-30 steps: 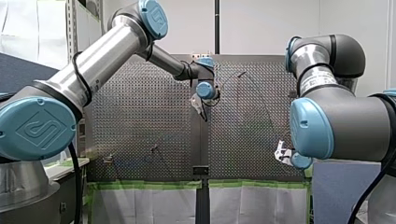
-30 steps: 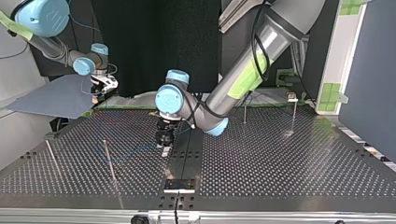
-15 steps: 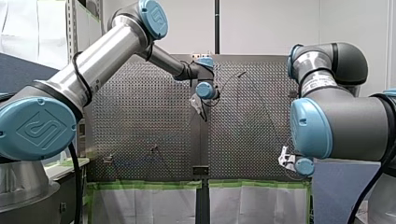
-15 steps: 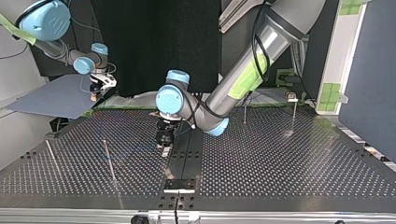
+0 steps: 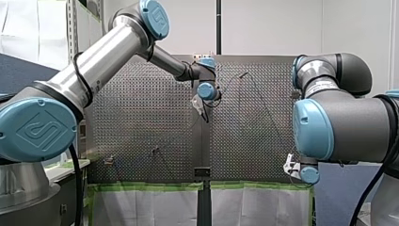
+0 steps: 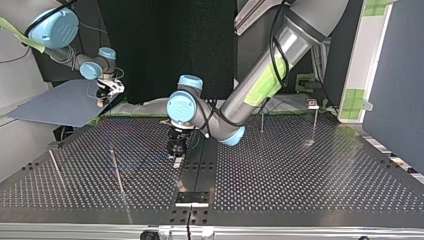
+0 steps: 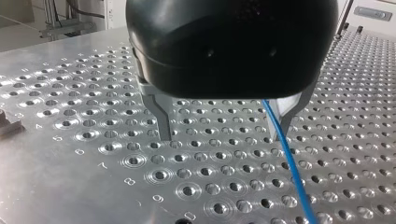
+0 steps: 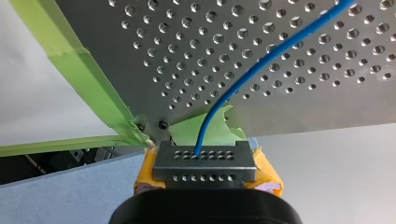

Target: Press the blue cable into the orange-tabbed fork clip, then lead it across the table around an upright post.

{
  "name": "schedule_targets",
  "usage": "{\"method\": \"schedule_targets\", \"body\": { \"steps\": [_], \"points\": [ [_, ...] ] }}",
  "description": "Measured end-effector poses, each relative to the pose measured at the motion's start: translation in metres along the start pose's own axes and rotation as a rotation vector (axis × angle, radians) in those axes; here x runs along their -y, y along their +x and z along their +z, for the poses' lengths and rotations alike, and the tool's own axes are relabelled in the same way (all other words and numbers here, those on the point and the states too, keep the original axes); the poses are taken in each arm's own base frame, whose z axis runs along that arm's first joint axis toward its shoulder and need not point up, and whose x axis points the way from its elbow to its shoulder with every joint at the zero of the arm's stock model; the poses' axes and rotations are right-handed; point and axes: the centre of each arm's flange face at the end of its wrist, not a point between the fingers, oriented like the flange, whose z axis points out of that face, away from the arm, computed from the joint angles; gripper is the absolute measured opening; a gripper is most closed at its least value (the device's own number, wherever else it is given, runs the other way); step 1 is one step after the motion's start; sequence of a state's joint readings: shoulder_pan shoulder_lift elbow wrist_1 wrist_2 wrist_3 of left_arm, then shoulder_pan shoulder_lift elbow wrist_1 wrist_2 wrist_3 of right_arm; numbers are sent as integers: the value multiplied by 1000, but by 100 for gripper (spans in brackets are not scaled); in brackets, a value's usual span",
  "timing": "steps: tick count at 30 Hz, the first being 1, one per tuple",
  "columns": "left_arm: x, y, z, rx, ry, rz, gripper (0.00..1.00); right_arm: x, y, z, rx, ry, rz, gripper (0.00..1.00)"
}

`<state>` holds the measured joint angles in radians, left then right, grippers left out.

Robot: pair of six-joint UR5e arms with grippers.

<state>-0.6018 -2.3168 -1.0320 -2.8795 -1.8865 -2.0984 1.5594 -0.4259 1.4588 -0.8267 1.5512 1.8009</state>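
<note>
Perforated table (image 6: 300,170), upright post (image 6: 116,172) beside blue cable (image 7: 290,173)

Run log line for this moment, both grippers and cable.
left gripper: open, low over table, blue cable beside one finger | right gripper: shut on blue cable, off table's taped corner

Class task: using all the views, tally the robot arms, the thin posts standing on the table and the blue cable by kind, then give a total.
Robot arms: 2
Thin posts: 4
Blue cable: 1
Total: 7
</note>
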Motion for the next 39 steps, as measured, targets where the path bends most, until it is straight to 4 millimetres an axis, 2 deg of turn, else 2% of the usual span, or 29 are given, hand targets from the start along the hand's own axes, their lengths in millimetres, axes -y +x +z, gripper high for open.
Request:
{"method": "schedule_targets", "body": {
  "steps": [24,34,39],
  "points": [
    [2,1,-2,-2,-1,2,99,-11,9,15,-69,0,5,0],
    [1,3,-3,-15,-8,9,99,-17,-6,16,-39,-7,3,0],
    [0,4,-7,-41,-22,26,99,-18,-8,16,-26,-10,3,0]
  ]
}}
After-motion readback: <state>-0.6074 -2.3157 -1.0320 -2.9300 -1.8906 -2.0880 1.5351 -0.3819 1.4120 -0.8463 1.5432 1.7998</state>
